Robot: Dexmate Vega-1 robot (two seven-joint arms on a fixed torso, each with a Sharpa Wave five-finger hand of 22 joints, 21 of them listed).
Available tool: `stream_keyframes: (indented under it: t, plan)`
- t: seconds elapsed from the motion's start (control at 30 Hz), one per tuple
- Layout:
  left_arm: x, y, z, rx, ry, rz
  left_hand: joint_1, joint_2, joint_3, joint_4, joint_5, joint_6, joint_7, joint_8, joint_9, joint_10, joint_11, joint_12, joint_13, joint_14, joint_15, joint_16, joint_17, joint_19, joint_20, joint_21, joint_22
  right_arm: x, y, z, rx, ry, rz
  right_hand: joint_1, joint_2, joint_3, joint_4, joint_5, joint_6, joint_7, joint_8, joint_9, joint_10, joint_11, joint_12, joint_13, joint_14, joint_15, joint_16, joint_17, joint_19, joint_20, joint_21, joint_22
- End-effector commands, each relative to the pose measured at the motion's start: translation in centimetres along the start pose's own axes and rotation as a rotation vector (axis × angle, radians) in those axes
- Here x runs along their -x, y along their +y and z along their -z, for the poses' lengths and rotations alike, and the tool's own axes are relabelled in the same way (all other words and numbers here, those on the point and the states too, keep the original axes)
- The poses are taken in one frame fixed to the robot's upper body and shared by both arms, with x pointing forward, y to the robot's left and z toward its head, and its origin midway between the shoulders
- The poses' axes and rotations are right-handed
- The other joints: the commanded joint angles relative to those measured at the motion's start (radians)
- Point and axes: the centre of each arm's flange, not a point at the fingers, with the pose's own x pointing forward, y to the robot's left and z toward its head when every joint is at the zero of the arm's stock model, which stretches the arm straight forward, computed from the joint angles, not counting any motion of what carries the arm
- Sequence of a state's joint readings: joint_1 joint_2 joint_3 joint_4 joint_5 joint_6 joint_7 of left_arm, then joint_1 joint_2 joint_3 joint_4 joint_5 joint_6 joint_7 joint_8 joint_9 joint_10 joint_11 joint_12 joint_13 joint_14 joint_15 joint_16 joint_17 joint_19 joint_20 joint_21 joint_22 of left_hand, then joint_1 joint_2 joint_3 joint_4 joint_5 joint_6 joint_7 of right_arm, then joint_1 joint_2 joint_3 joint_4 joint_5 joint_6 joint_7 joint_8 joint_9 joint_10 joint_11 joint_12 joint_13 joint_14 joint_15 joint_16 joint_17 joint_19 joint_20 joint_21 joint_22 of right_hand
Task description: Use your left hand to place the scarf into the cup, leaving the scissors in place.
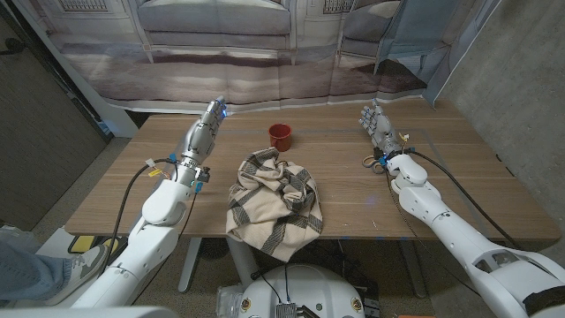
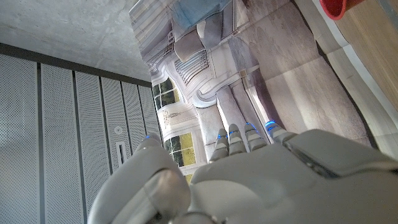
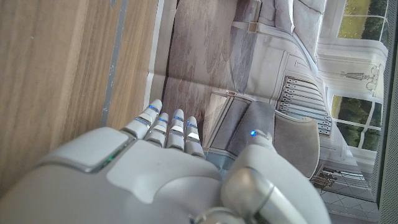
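On the wooden bench a cream scarf with dark plaid stripes lies crumpled in a loose heap near the front edge, roughly midway between the two arms, with one corner drooping over that edge. Behind it, toward the far side of the bench and apart from the cloth, a small red cup stands upright with its mouth up; a sliver of its red rim also shows in the left wrist view. The left hand is raised over the far left part of the bench, fingers stretched out straight and close together, holding nothing and touching neither scarf nor cup; in its own wrist view the hand points its extended fingers toward a printed backdrop of a room interior. The right hand is held at the far right side of the bench, fingers likewise extended and empty, and its wrist view shows the hand with fingers straight above the wood grain. Just beside the right wrist, the scissors lie on the bench, only their handles plainly visible, well apart from the scarf.
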State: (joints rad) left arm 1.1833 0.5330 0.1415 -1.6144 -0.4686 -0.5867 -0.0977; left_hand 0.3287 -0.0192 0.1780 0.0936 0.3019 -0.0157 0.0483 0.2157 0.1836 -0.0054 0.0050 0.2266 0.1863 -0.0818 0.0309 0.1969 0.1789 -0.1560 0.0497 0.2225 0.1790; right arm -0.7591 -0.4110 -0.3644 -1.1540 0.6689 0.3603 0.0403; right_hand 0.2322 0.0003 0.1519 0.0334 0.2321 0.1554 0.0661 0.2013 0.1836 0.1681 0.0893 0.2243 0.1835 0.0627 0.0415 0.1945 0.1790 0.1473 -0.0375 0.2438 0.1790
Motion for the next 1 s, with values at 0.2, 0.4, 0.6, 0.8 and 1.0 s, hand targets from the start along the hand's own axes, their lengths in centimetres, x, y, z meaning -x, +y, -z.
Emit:
stream_keyframes:
  t: [0.2, 0.4, 0.6, 0.8, 1.0]
  plan:
    - [1.2, -0.7, -1.2, -0.049, -0.053, 0.032, 0.013, 0.001, -0.001, -0.007, 0.001, 0.013, 0.004, 0.009, 0.003, 0.008, 0.004, 0.003, 0.002, 0.010, -0.003, 0.006, 0.003, 0.006, 0.004, -0.003, 0.003, -0.2, 0.1, -0.2, -0.003, -0.012, 0.006, -0.003, 0.009, 0.001, -0.005, -0.002, 0.010, 0.004, -0.002, 0.004, 0.008, -0.003, 0.001, 0.003, 0.014, 0.002, -0.003, 0.005, 0.008, -0.003, -0.004, 0.004]
    - [1.7, -0.9, -1.5, -0.057, -0.064, 0.035, 0.015, 0.002, -0.002, -0.008, 0.001, 0.019, 0.004, 0.010, 0.003, 0.014, 0.004, 0.003, 0.002, 0.012, -0.004, 0.005, 0.003, 0.009, 0.007, -0.003, 0.003, -0.2, 0.3, -0.3, -0.001, -0.016, 0.005, -0.003, 0.009, 0.000, -0.006, -0.003, 0.011, 0.004, -0.002, 0.004, 0.009, -0.003, 0.001, 0.003, 0.014, 0.001, -0.004, 0.005, 0.008, -0.002, -0.005, 0.004]
    - [2.2, -1.2, -2.0, -0.064, -0.084, 0.043, 0.016, 0.002, -0.002, -0.008, 0.001, 0.024, 0.002, 0.010, 0.003, 0.018, 0.002, 0.003, 0.002, 0.018, -0.002, 0.006, 0.003, 0.011, 0.007, -0.003, 0.003, -0.2, 0.3, -0.5, 0.000, -0.020, 0.008, -0.003, 0.009, 0.000, -0.006, -0.003, 0.010, 0.004, -0.003, 0.004, 0.009, -0.004, 0.000, 0.003, 0.015, 0.002, -0.004, 0.005, 0.008, -0.003, -0.006, 0.004]
    - [2.5, -1.6, -2.0, -0.069, -0.082, 0.046, 0.018, 0.003, -0.003, -0.009, 0.001, 0.028, 0.002, 0.010, 0.003, 0.021, 0.001, 0.003, 0.002, 0.019, -0.002, 0.005, 0.003, 0.013, 0.009, -0.004, 0.003, -0.2, 0.1, -0.7, -0.001, -0.020, 0.008, -0.003, 0.010, -0.001, -0.007, -0.003, 0.011, 0.003, -0.003, 0.004, 0.009, -0.003, 0.000, 0.003, 0.015, 0.001, -0.004, 0.005, 0.009, -0.002, -0.007, 0.004]
    - [3.0, -2.0, -2.3, -0.081, -0.082, 0.050, 0.019, 0.003, -0.004, -0.010, 0.001, 0.031, 0.001, 0.009, 0.003, 0.025, -0.001, 0.003, 0.002, 0.020, -0.003, 0.004, 0.003, 0.014, 0.011, -0.005, 0.003, -0.2, 0.1, -0.8, -0.002, -0.019, 0.006, -0.003, 0.010, -0.001, -0.007, -0.003, 0.012, 0.003, -0.003, 0.004, 0.009, -0.004, 0.000, 0.003, 0.016, 0.001, -0.004, 0.006, 0.009, -0.002, -0.009, 0.004]
